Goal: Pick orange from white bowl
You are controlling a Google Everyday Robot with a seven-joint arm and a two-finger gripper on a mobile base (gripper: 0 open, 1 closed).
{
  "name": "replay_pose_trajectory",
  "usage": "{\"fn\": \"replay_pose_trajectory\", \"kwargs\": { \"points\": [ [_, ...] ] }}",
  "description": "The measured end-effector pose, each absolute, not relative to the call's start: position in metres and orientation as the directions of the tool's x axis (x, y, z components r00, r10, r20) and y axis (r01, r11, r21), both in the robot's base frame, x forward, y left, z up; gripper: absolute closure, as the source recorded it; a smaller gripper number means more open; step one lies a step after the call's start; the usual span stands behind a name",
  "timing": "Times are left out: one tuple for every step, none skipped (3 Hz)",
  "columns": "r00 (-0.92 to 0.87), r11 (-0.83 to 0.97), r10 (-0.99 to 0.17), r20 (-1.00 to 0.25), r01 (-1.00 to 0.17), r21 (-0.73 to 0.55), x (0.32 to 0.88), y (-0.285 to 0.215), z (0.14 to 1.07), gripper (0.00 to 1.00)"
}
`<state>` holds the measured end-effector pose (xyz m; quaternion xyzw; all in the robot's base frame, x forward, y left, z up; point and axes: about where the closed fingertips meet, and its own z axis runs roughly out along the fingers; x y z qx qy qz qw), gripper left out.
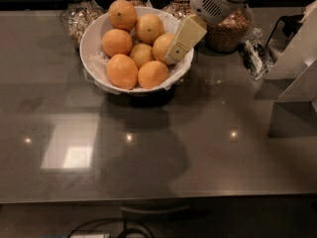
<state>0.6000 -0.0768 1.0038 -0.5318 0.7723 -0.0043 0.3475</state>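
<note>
The gripper (176,53) is held tilted over the rim of the white bowl (90,39), its tip brought close against the orange (161,44) just beside it, apparently so that this outermost fruit can be taken, though its opening cannot be told.

Glossy dark grey countertop (208,152) reflects a pale square light patch (67,150).

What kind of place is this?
Probably a kitchen or pantry: a dark counter holds a white bowl of oranges, with glass jars of grain behind it. The gripper hangs over the bowl's right rim.
</note>
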Motion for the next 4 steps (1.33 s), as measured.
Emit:
{"fn": "replay_pose_trajectory", "kwargs": {
  "points": [
    [-0.202, 0.469, -0.809, -0.552, -0.788, -0.399, 0.622, -0.052, 1.016, 0.00],
    [-0.209, 0.488, -0.785, -0.583, -0.787, -0.376, 0.636, -0.022, 1.023, 0.00],
    [-0.209, 0.488, -0.785, -0.583, -0.787, -0.376, 0.636, -0.022, 1.023, 0.00],
    [-0.213, 0.522, -0.752, -0.624, -0.771, -0.365, 0.637, -0.012, 1.020, 0.00]
  ]
}}
